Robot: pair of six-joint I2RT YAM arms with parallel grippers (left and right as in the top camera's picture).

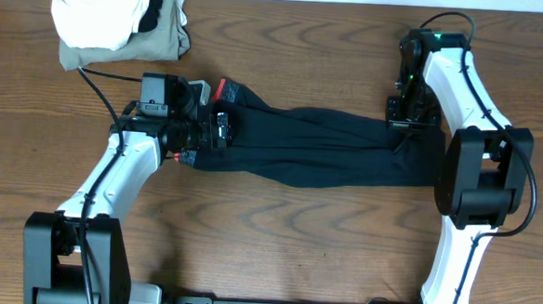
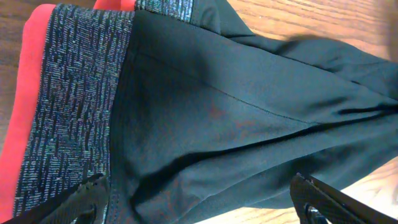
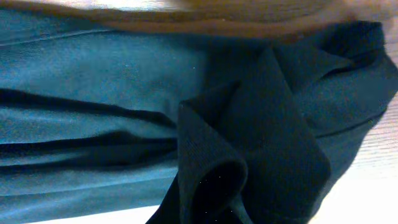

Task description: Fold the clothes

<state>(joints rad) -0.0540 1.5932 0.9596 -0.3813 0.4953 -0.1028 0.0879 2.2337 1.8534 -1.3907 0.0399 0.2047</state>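
The clothes (image 1: 328,146) are one long black garment lying across the table from left to right. Their grey waistband (image 2: 74,99), edged in red-orange (image 2: 28,93), is at the left end. My left gripper (image 1: 219,129) hovers over that end, open wide. Its fingers (image 2: 87,199) stand either side of the black fabric (image 2: 236,112) without pinching it. My right gripper (image 1: 410,117) is at the leg end. In the right wrist view a bunched fold of fabric (image 3: 249,155) rises into the jaws and hides the fingers, so the gripper is shut on the clothes.
A white folded cloth (image 1: 93,8) lies on a khaki-olive folded garment (image 1: 166,39) at the back left corner, close behind the left arm. Bare wooden table (image 1: 276,236) lies in front of the garment.
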